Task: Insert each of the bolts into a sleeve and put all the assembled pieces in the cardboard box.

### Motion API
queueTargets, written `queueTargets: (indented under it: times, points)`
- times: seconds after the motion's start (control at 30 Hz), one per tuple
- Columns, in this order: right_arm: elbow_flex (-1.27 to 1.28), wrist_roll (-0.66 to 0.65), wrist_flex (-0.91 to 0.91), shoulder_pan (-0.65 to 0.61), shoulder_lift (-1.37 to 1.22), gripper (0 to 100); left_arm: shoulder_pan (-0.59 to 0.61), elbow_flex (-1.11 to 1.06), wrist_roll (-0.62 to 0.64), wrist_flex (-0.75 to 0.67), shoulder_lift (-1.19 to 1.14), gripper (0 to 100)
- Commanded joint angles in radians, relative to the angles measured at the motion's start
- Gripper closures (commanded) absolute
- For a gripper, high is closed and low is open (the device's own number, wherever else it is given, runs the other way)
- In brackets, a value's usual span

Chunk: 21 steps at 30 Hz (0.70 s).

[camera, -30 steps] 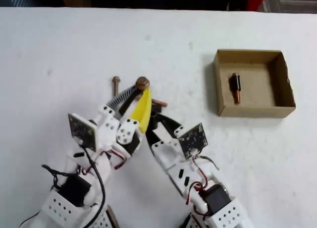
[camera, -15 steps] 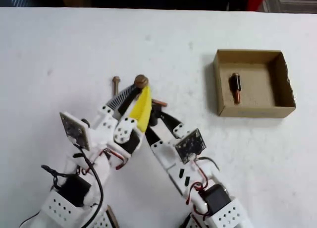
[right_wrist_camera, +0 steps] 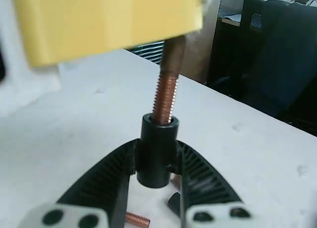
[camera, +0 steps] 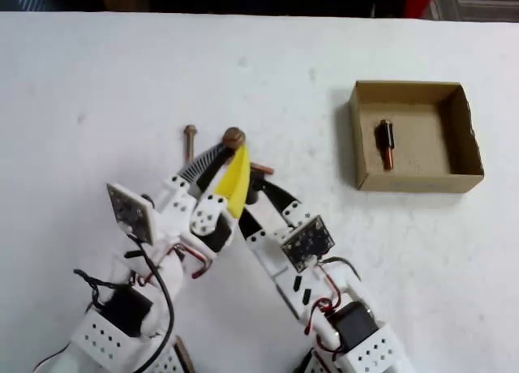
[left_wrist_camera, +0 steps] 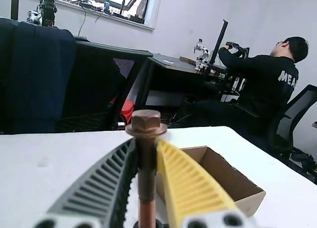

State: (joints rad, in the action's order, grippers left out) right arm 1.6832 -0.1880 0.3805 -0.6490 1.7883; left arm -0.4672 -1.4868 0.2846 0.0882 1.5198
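Note:
My left gripper (camera: 225, 158) is shut on a copper bolt (camera: 233, 136), held upright with its hex head on top between the grey and yellow fingers. The same bolt (left_wrist_camera: 145, 153) rises between those fingers in the left wrist view. My right gripper (right_wrist_camera: 156, 173) is shut on a black sleeve (right_wrist_camera: 157, 151), directly under the bolt. The bolt's threaded end (right_wrist_camera: 166, 106) sits in the sleeve's top opening. From above, my right gripper (camera: 258, 196) lies just beneath the yellow finger (camera: 235, 178). The cardboard box (camera: 358, 142) stands to the right with one assembled piece (camera: 385, 144) inside.
A loose bolt (camera: 189, 139) lies just left of the grippers and another (camera: 261, 169) just right of them. A bolt (right_wrist_camera: 136, 219) also lies on the table below the sleeve. The box (left_wrist_camera: 218, 181) sits beyond the left gripper. White table stretches all around.
The right arm's wrist has drawn slightly left and toward my base, keeping its gripper under the left one. The left wrist swung a little left and back. Both keep their hold.

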Motion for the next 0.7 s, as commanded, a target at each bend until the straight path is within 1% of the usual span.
queueTargets:
  times: [0.0, 0.13, 0.4, 0.67]
  points:
    - [0.006, -0.008, -0.027, 0.012, 0.012, 98.2, -0.004, 0.002, 0.011, -0.057, 0.022, 98]
    - [0.006, -0.008, -0.027, 0.012, 0.012, 98.2, -0.004, -0.005, 0.012, -0.051, 0.022, 98]
    - [0.006, -0.011, -0.024, 0.013, 0.012, 98.2, -0.005, -0.109, 0.014, -0.055, 0.022, 98]
    - [0.006, -0.008, -0.025, 0.056, 0.012, 98.2, -0.012, -0.141, 0.012, -0.051, 0.022, 98]
